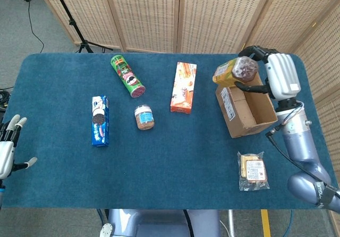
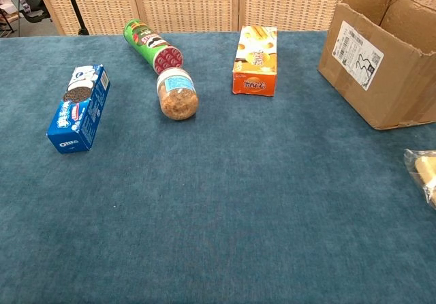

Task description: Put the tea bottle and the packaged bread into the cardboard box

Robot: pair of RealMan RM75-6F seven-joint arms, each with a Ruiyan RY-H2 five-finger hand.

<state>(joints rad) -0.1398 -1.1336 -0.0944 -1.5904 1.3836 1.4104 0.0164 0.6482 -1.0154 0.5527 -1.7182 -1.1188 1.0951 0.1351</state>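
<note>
Two hands, one load: right hand (image 1: pixel 280 76) grips the tea bottle (image 1: pixel 234 70) above the cardboard box (image 1: pixel 246 102); left hand (image 1: pixel 7 151) is over the cloth at the left edge, fingers apart, nothing in them.
Worktop: blue-covered worktop (image 1: pixel 170 157) with rounded corners, seen whole from the head view; folding wicker screens stand behind its far edge.
Open room: a wide bare strip of cloth runs along the near edge, from the left corner to the packaged bread (image 1: pixel 252 170); the middle of the cloth in front of the jar is bare too.
Cardboard box: stands open-topped near the right edge, a white label on its left wall; in the chest view its corner runs out of the frame at upper right.
Right arm: comes up from the near-right corner and passes along the box's right side.
Tea bottle: held tilted in the air, base toward the camera, yellow label showing, over the box's far-left rim; not in the chest view.
Crisp tube: green crisp tube (image 1: pixel 127 76) lies on its side at far left-centre.
Orange carton: orange carton (image 1: pixel 183 86) lies flat, well apart from the box's left wall.
Blue biscuit box: blue biscuit box (image 1: pixel 99 120) lies lengthwise at left.
Packaged bread: lies flat near the front-right edge, in front of the box and apart from it.
Jar: small jar (image 1: pixel 144 117) lies on its side just in front of the tube's red end.
</note>
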